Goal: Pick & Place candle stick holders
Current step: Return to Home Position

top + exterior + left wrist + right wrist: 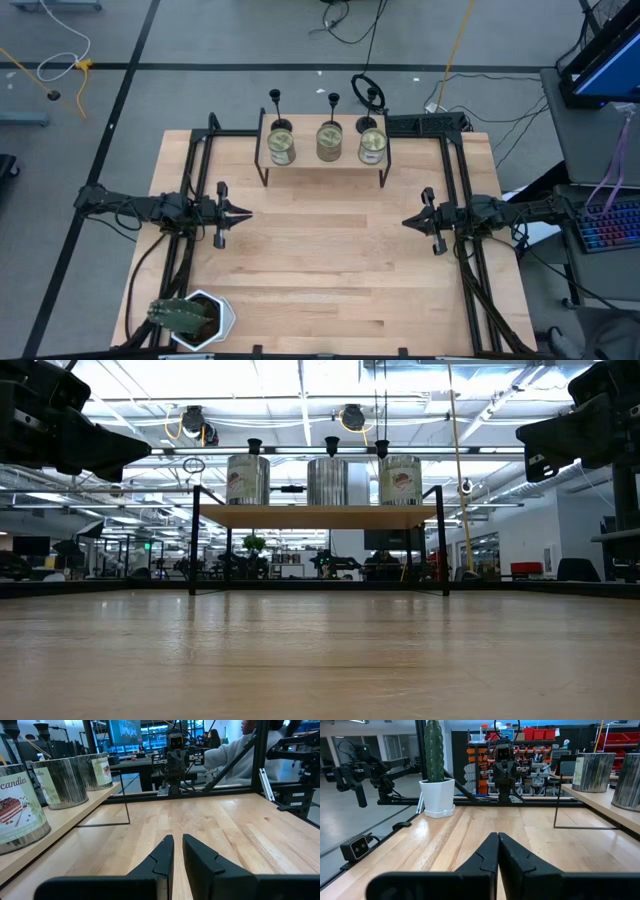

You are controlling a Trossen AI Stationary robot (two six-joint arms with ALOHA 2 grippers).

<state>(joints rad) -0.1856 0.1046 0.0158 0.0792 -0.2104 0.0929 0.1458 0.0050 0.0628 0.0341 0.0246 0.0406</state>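
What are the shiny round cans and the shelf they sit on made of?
The cans look like metal tin: silvery, with streaky reflections and paper-like labels. The shelf top looks like pale wood, showing grain, on thin black legs, probably metal.

Left arm (150,207) and right arm (500,212): matte-black jointed links trailing black cable bundles (148,265); right gripper (497,836) ends in angular wedges.
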